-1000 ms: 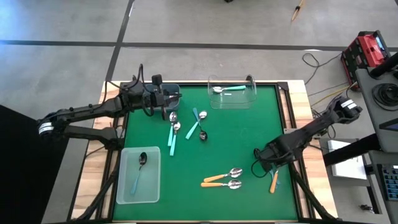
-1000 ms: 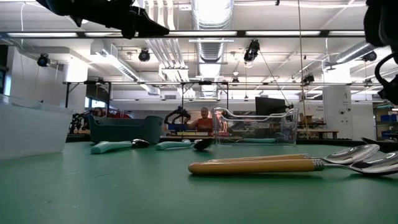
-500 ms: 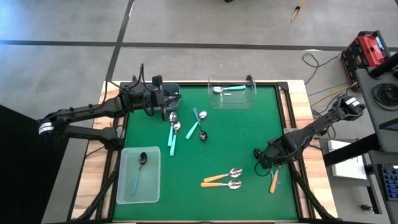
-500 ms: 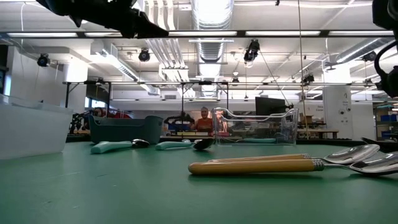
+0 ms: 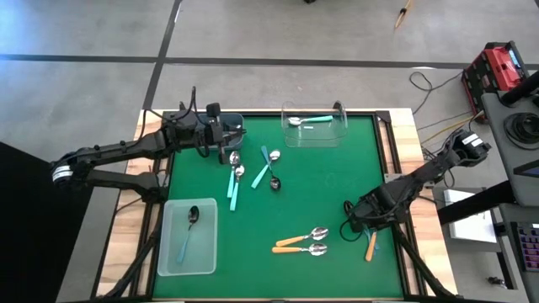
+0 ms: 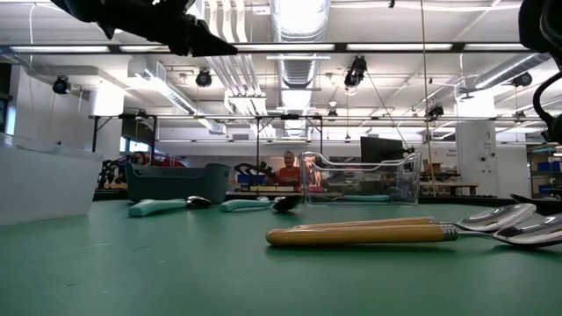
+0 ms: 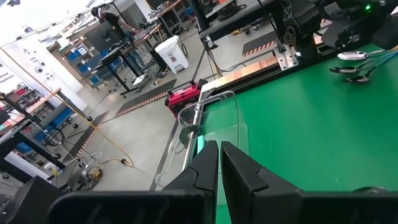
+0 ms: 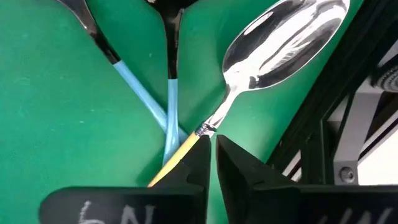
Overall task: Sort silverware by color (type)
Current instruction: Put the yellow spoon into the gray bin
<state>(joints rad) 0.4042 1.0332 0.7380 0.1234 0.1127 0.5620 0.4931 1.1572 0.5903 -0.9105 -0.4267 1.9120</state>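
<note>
Orange-handled spoon (image 8: 186, 146) sat beneath my right end effector (image 8: 211, 152), nearly closed, empty; crossed blue handles (image 8: 169, 112) risked snagging.

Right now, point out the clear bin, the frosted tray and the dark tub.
clear bin (image 5: 341, 135), high view, right wall.
frosted tray (image 5: 205, 257), high view, bare floor.
dark tub (image 6: 167, 183), low view, front wall.

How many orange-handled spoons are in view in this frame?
3. Two lie side by side at the front middle of the green mat. The third is at the right front edge, by the right gripper. The arm could hide more.
</note>
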